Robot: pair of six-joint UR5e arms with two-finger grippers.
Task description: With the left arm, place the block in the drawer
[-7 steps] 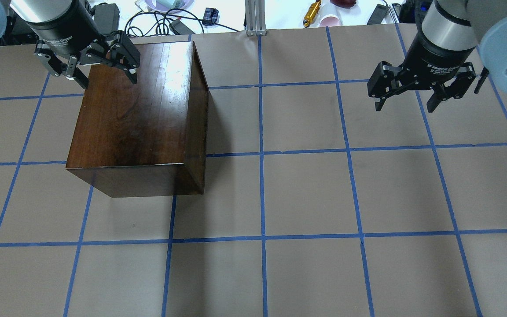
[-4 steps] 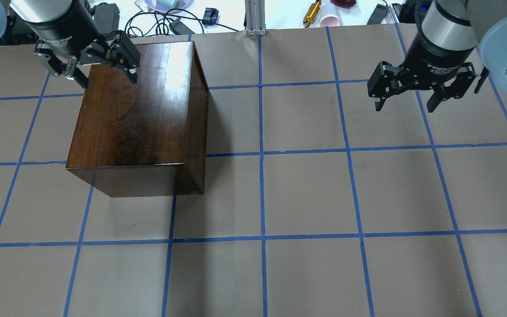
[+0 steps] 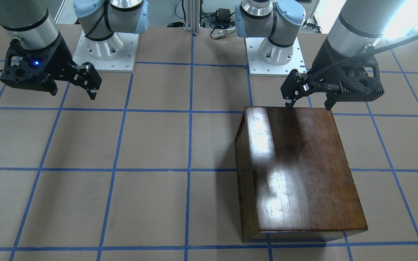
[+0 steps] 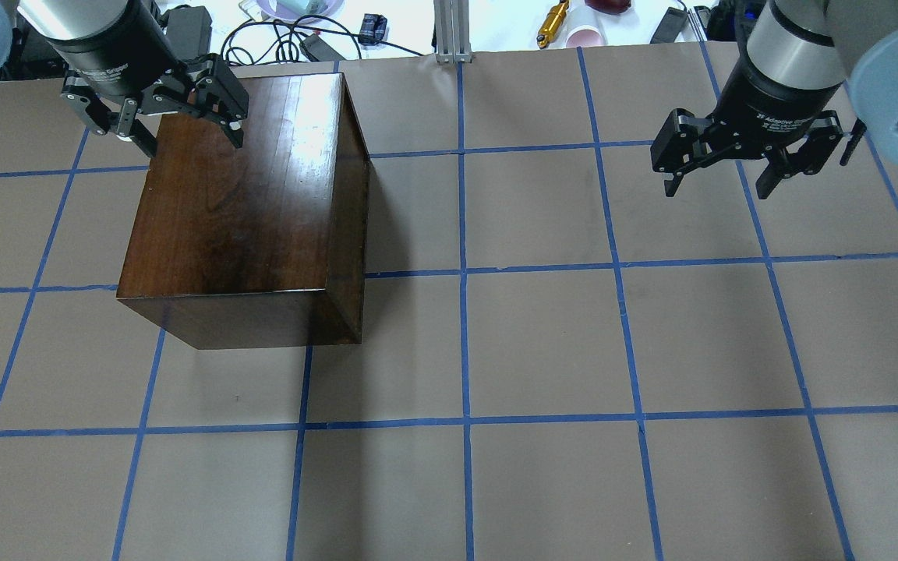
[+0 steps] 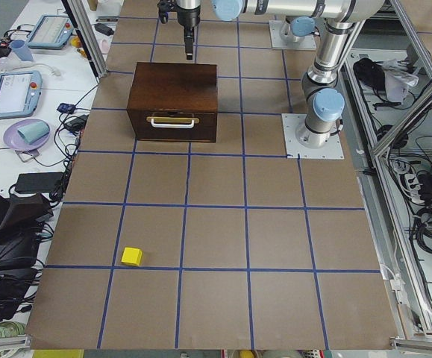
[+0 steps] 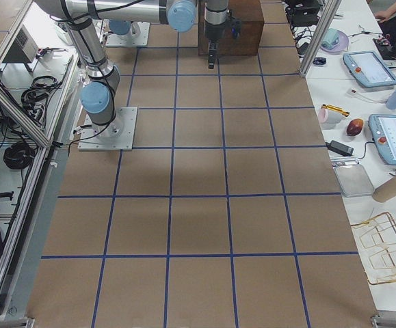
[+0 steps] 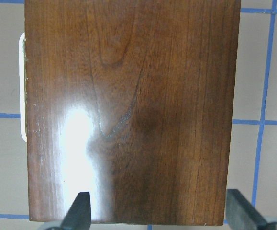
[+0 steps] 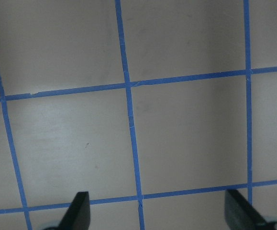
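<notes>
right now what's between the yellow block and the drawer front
Nothing: the exterior left view shows only bare table between the block and the drawer.

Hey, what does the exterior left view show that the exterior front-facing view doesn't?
Only exterior left shows the block, lying well apart from the wooden box, and the drawer front with its pale handle, seemingly shut. Only front-facing shows the right pincer, open and empty. Both show the box and the left pincer hovering above it.
</notes>
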